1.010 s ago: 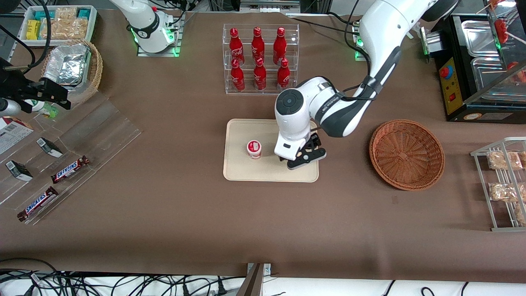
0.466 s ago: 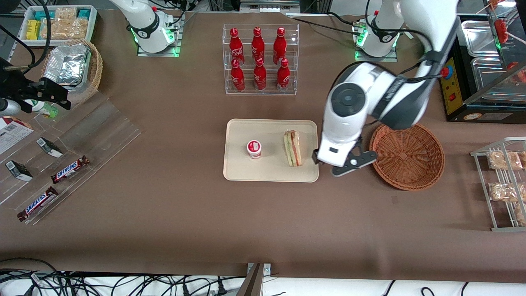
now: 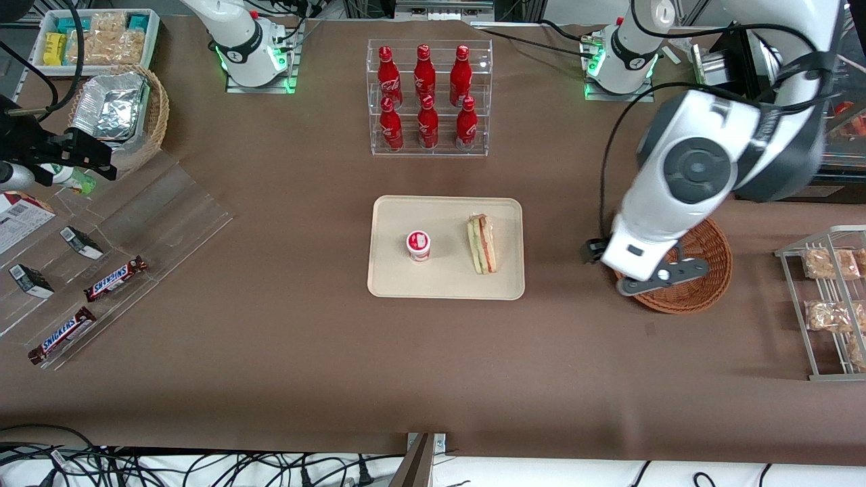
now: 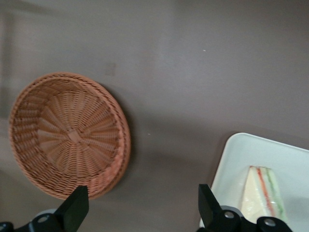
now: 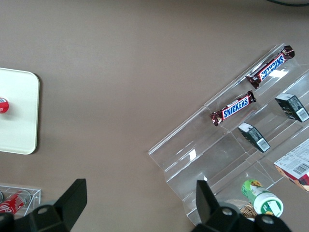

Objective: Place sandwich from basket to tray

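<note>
**A:** Front view first. Where is the sandwich (image 3: 482,244)?

**B:** It lies on the tray (image 3: 446,287), on its side with the red and green filling edge showing, in the half of the tray toward the working arm's end of the table. A small red-and-white cup (image 3: 419,245) stands beside it on the same tray, apart from it. The basket (image 3: 707,284) sits well apart from the tray, toward the working arm's end; the arm covers part of it, and what shows of it holds nothing.

**A:** And the gripper (image 3: 659,276)?

**B:** It hangs above the basket's rim on the tray side, well away from the sandwich. From this angle I cannot tell how its fingers stand.

**A:** Left wrist view, then.

**B:** The basket (image 4: 67,135) shows whole and bare inside. The two fingers (image 4: 73,209) are spread wide with nothing between them, released. The tray's corner (image 4: 231,159) shows with the sandwich (image 4: 263,193) resting on it.

**A:** Right wrist view?

**B:** Only the tray's edge (image 5: 19,116) with the cup (image 5: 3,104), and a clear rack with Snickers bars (image 5: 231,108); nothing new about the sandwich.

**A:** So how far along?

**B:** By my judgement, the transfer is done: sandwich delivered, basket emptied, grip let go. Only parking the arm looks left.
</note>
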Robot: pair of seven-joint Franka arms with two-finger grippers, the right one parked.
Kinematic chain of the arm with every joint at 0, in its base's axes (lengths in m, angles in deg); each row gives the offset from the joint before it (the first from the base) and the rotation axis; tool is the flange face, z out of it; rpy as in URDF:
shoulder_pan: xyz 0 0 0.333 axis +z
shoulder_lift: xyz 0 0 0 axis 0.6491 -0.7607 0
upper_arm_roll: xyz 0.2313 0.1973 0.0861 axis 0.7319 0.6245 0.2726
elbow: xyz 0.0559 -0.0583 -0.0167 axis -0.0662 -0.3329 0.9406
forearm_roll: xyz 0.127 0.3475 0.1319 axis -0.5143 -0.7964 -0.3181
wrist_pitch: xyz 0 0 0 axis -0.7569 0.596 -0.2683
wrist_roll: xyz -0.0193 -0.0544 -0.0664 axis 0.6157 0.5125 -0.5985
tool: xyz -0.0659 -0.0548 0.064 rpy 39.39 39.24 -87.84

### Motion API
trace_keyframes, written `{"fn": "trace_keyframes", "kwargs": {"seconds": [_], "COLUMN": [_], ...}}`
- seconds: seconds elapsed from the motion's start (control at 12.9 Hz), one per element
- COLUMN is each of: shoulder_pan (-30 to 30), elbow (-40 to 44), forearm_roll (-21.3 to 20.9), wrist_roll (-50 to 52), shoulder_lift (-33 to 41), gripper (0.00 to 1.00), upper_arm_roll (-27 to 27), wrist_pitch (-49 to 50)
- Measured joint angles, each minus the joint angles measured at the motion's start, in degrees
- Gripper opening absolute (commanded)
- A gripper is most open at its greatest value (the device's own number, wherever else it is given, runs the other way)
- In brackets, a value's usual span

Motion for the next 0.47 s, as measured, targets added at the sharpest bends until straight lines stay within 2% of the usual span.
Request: {"fn": "trace_keyframes", "kwargs": {"seconds": [0.47], "shoulder_pan": [0.28], "elbow": [0.0], "forearm_roll": [9.14], "wrist_roll": [-25.54], "shoulder_lift": [4.73], "gripper": [1.0], "upper_arm_roll": [13.77], "wrist_pitch": [4.21]}}
